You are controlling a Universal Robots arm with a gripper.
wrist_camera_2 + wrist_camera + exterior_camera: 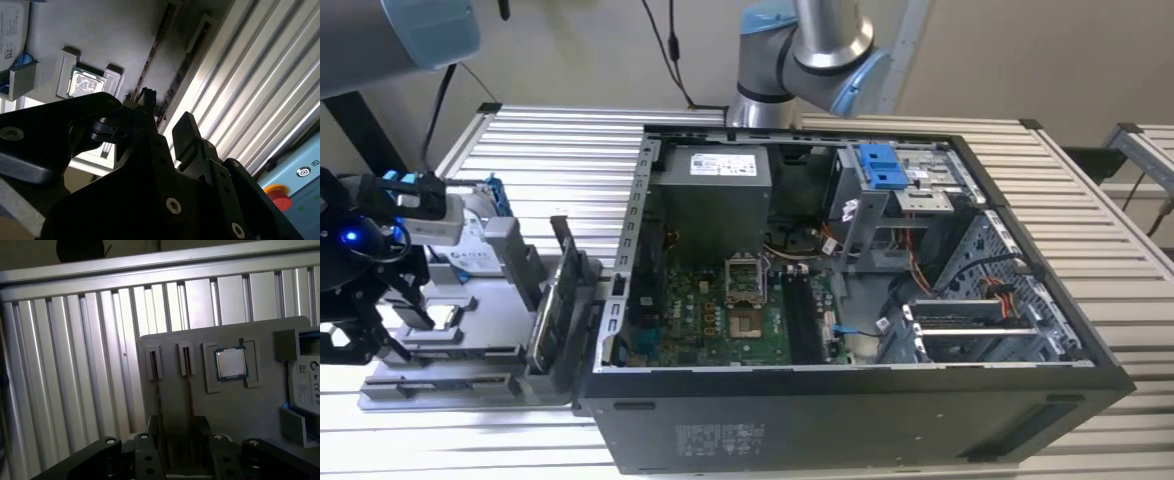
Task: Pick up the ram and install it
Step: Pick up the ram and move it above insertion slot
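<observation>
Two ram sticks stand on edge in slots of a grey fixture (260, 410). One ram stick (154, 371) lies beside the other ram stick (187, 367), and both show again as a ram stick (156, 47) and its neighbour (186, 62). My gripper (177, 432) is open above the near ends of the sticks. One finger (152, 427) is by the first stick and the other finger (202, 427) is just outside the second. Nothing is held. In the exterior view the gripper (384, 320) hangs over the fixture's left end.
A processor chip (231, 362) and a hard drive in a blue frame (305, 387) share the fixture. The open computer case (854, 300), with its motherboard (747, 310), stands at the exterior view's right of the fixture (467, 390). The ribbed metal table (75, 365) runs around it.
</observation>
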